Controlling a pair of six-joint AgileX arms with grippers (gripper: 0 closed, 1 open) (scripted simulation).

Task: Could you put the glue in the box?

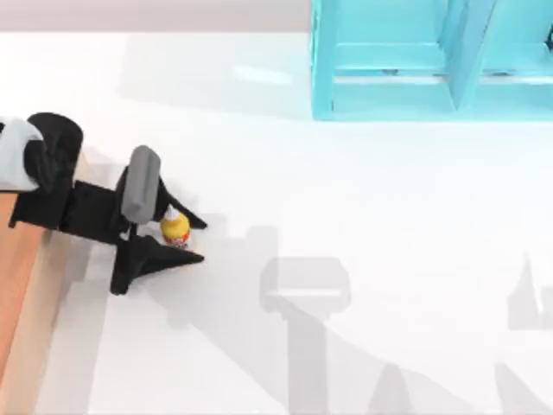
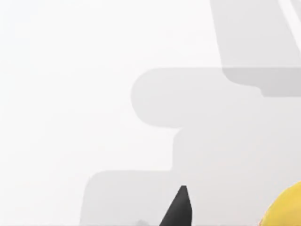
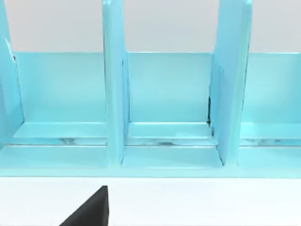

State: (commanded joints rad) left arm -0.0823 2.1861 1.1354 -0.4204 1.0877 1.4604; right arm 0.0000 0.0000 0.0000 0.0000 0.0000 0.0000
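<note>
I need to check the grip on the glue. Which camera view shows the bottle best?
The top view: most of the glue shows there, yellow body and white nozzle, standing on the white table between the fingers of the left hand. The left wrist view catches just a yellow edge. The right wrist view faces the turquoise shelf.

Rendered sim, prob. lab bench: plain white table [image 1: 363, 216], turquoise frame [image 1: 406, 60].
</note>
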